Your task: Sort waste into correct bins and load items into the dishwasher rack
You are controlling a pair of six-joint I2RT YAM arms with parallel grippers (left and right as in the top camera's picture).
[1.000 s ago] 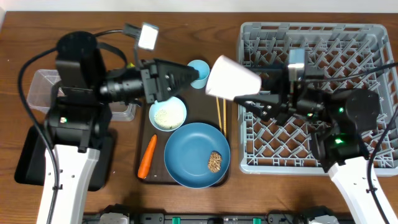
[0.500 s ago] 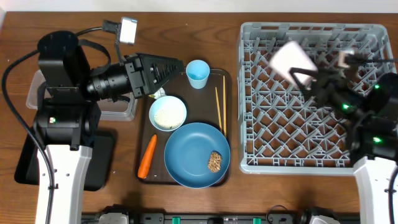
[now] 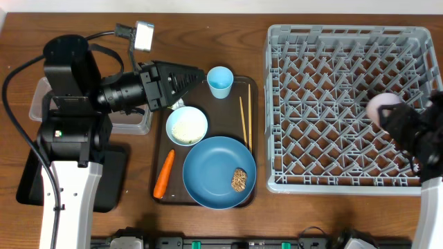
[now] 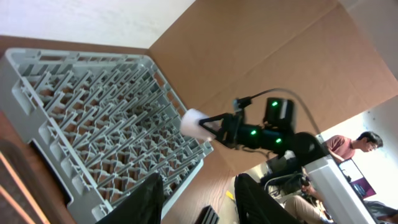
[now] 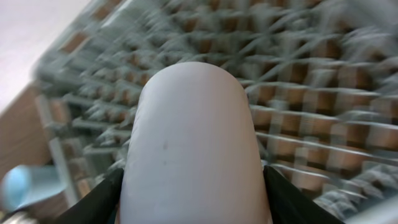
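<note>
Pink cup [image 5: 196, 143] looks light and stiff, probably slick, so I'd hold it across the sides, and my right tool [image 5: 193, 199] is pinching it that way, up over the right side of the rack [image 3: 332, 69]. Left tool [image 4: 198, 202] is spread, holding nothing

Left arm [image 3: 73, 124]: black housings, white lower link, black cables; left fingers [image 4: 147, 202] black.
</note>
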